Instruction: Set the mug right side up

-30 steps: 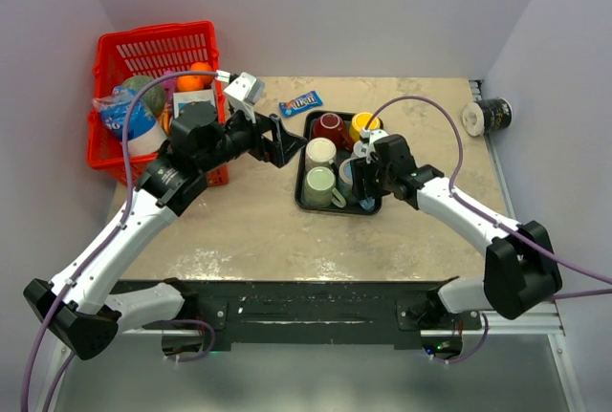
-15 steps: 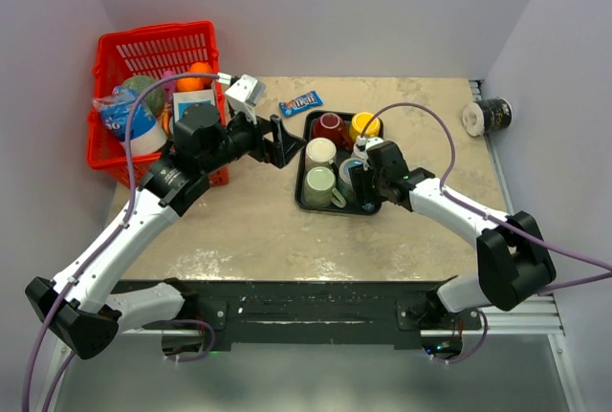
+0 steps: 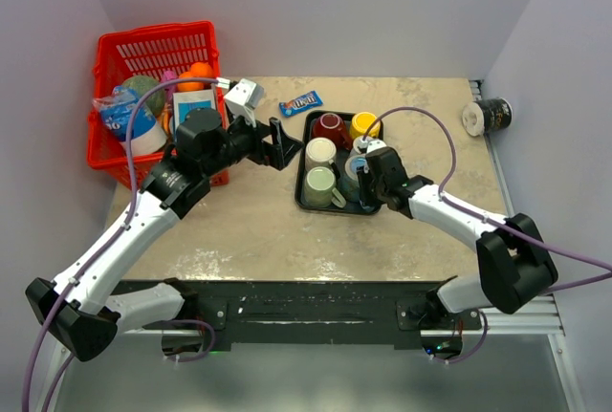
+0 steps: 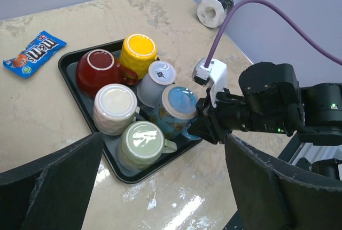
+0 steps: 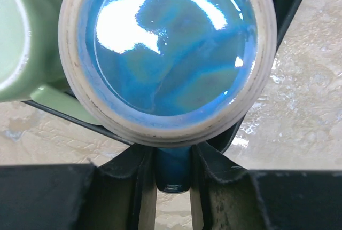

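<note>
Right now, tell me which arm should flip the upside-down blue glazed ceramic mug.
Right. The right arm has its jaws pinching the handle of the blue glazed ceramic mug, as its wrist view shows. The left arm hangs its jaws open beside the black tray, holding nothing.

The top external camera looks down from above the near edge over the whole table [image 3: 258, 230]; the left wrist camera views the tray [image 4: 88, 110] obliquely at moderate range. The right wrist camera faces the blue mug [image 5: 168, 48] very closely; all views share it.
</note>
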`<move>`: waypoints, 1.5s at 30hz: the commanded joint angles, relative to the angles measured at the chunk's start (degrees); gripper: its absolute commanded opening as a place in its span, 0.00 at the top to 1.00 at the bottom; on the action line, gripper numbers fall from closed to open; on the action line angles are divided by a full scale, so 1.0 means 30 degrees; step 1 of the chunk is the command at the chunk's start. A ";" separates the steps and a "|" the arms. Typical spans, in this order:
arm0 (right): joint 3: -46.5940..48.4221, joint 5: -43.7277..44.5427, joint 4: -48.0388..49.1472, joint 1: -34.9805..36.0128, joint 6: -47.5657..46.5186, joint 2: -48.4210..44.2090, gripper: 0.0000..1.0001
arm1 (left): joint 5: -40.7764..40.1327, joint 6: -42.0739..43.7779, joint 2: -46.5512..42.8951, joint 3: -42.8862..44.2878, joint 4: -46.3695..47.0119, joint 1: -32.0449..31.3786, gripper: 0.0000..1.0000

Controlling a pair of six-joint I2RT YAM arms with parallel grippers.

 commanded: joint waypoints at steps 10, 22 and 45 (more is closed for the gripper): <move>0.1044 -0.0539 -0.0284 -0.0068 -0.0777 -0.1866 1.00 | 0.0315 -0.0602 -0.0586 -0.0388 0.1075 -0.0055 0.01; 0.2714 -0.1010 -0.2216 -0.0097 0.0597 -0.5410 1.00 | 0.0813 -0.0602 -0.0527 -0.0330 0.0987 -0.0055 0.01; 0.7871 -0.2473 0.0240 -0.0068 0.8009 -0.8225 1.00 | 0.7871 -1.0694 -0.0294 -0.6506 1.5753 -0.0347 0.01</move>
